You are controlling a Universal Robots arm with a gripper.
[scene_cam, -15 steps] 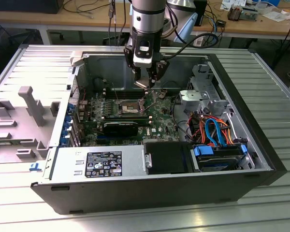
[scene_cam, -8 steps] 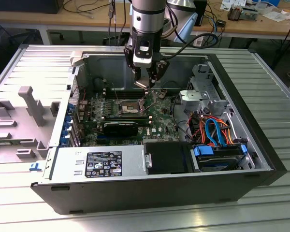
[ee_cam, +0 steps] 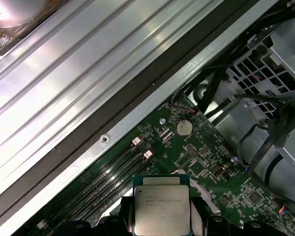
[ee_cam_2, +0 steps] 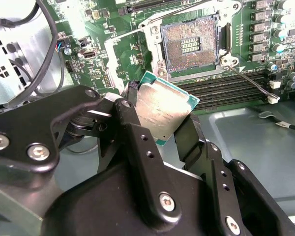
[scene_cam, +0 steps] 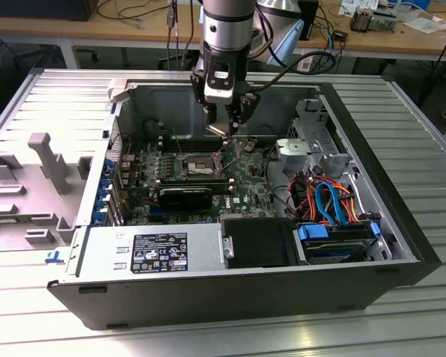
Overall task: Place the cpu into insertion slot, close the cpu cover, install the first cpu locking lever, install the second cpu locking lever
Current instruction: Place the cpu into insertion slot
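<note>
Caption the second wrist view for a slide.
The gripper holds the cpu tilted, short of the empty, uncovered insertion slot.

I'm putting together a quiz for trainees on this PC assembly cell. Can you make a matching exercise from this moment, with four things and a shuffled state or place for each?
Things:
1. cpu
2. insertion slot
3. coin battery
4. blue cables

States or places:
A. empty, contacts exposed
B. bundled inside the case, toward the exterior view's right
C. held between the jaws
D. round and silvery, on the green board

Pairs: 1-C, 2-A, 3-D, 4-B
</note>
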